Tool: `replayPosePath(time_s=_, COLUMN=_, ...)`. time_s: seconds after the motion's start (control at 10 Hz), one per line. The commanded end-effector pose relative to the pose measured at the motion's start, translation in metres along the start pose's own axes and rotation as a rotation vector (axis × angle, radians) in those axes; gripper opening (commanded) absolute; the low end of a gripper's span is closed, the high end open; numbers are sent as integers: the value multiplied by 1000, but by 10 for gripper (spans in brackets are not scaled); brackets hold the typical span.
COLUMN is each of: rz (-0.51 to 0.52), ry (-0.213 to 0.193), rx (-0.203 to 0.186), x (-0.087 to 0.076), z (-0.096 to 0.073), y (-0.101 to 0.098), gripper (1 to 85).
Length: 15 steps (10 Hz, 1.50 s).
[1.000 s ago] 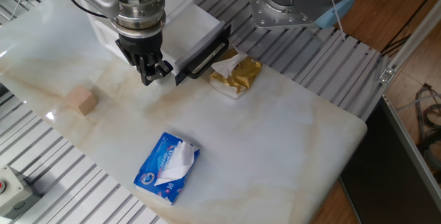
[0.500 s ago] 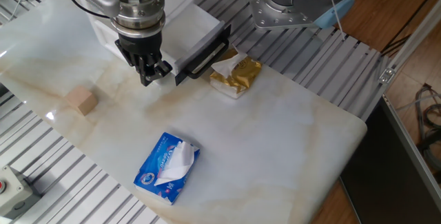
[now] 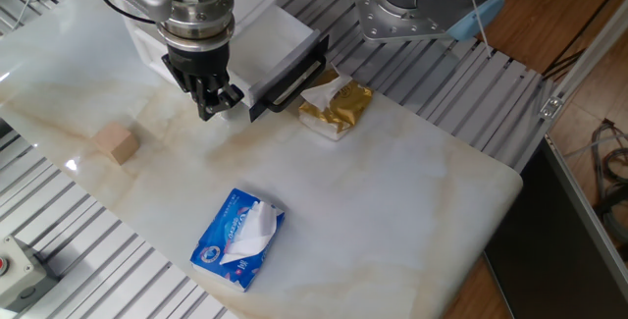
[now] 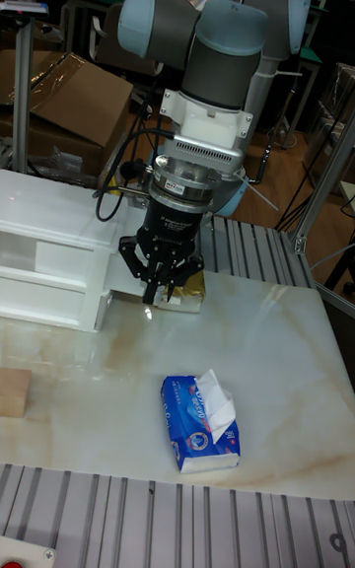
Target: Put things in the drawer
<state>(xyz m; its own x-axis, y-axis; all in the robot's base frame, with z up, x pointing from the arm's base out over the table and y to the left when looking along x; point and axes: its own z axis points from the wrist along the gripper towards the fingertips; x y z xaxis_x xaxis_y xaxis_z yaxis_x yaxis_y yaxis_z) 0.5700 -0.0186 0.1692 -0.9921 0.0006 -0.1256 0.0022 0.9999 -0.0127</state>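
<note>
The small tan wooden cube (image 3: 115, 143) rests on the marble table at the left, also at the left edge of the tall view (image 4: 12, 390). The white drawer (image 3: 287, 52) has its black bar handle (image 3: 294, 77) facing the table's middle. My gripper (image 3: 220, 104) hangs just left of the handle's near end, fingers drawn together, nothing held. In the tall view the gripper (image 4: 158, 298) covers the handle. How far the drawer is pulled out I cannot tell. The cube lies well to the left of the gripper.
A blue tissue pack (image 3: 240, 238) lies near the front of the table (image 3: 412, 191). A gold tissue pack (image 3: 337, 106) sits right in front of the handle. The white cabinet (image 4: 49, 272) stands at the back left. Slatted metal frame borders the table.
</note>
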Motion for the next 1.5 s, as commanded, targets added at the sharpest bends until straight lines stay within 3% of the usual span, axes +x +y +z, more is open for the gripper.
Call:
replayPosePath(time_s=0.0, rz=38, ry=26, rx=-53, x=7, z=-2, y=13, gripper=10)
replayPosePath(time_s=0.2, rz=25, ry=72, rx=-76, x=18, z=-3, y=19, gripper=10)
replayPosePath(time_s=0.3, rz=26, ry=65, rx=-41, x=17, z=-2, y=10, gripper=10)
replayPosePath(time_s=0.4, rz=31, ry=43, rx=4, x=11, z=-2, y=-2, gripper=10)
replayPosePath(time_s=0.5, rz=65, ry=16, rx=11, x=4, z=-2, y=-4, gripper=10)
replayPosePath(time_s=0.9, rz=116, ry=-50, rx=1, x=-13, z=-2, y=-2, gripper=10)
replayPosePath(time_s=1.0, rz=103, ry=-42, rx=-33, x=-11, z=-2, y=7, gripper=10)
replayPosePath(time_s=1.2, rz=21, ry=28, rx=-47, x=7, z=-2, y=11, gripper=10)
replayPosePath(time_s=1.3, rz=5, ry=83, rx=-47, x=20, z=-2, y=8, gripper=10)
replayPosePath(time_s=1.4, rz=-5, ry=89, rx=-35, x=12, z=1, y=-11, gripper=10)
